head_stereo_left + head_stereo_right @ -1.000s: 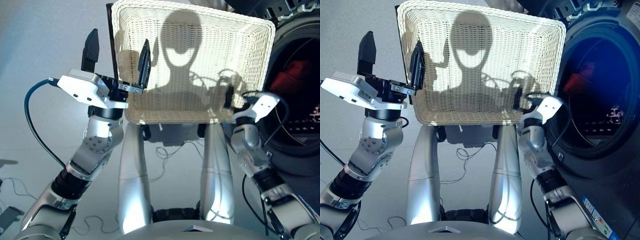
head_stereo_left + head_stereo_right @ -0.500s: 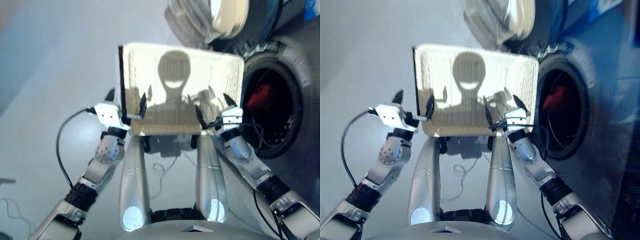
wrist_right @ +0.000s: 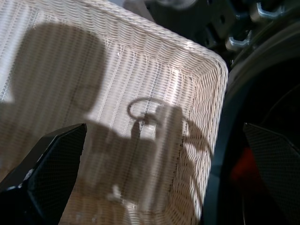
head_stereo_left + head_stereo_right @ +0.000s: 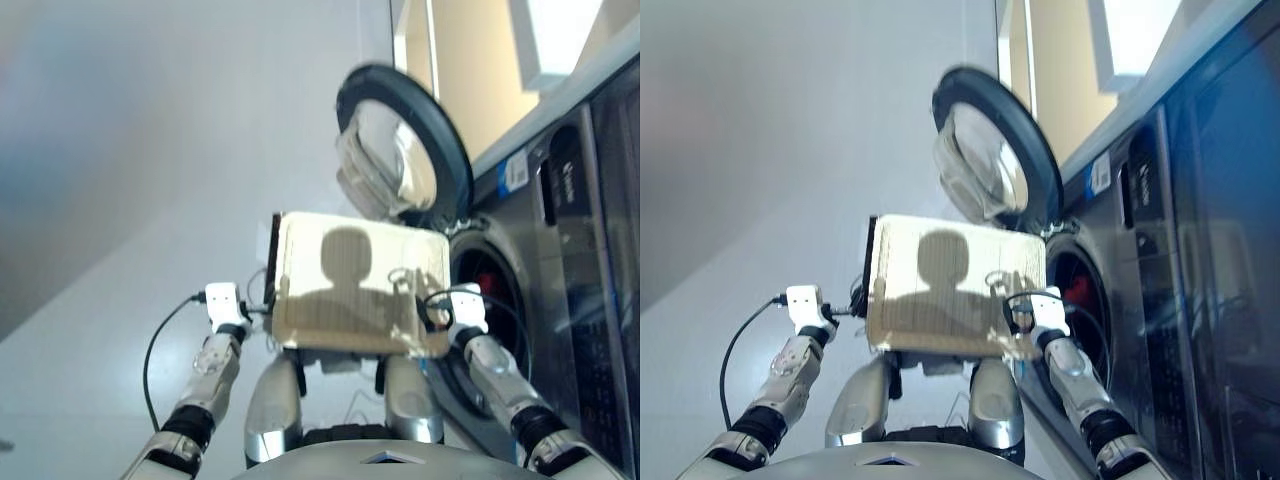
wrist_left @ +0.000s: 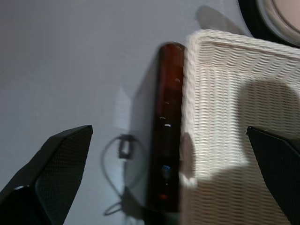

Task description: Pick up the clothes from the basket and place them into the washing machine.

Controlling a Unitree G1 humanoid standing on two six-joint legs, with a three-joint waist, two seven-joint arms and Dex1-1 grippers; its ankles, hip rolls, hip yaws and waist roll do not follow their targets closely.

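**Basket empty, load in drum: risks from here**

Left gripper point(image 5: 164, 187) hangs beside the wicker basket point(image 4: 360, 290), its 2 fingers spread wide, gripping nothing. Basket floor shows bare weave; no clothes left in it. Right gripper point(image 3: 159, 187) hangs over the basket's far end, fingers likewise apart and empty. Washing machine point(image 4: 560, 260) stands right, porthole door point(image 4: 400, 150) swung open, a coral-red garment point(image 4: 487, 285) visible inside the drum; navy and black pieces cannot be made out. Likely hazard: a gripper clipping the basket rim and shoving it, since both sit close.

Hard shadow across basket point(image 4: 300, 300), perhaps motion-blurred.
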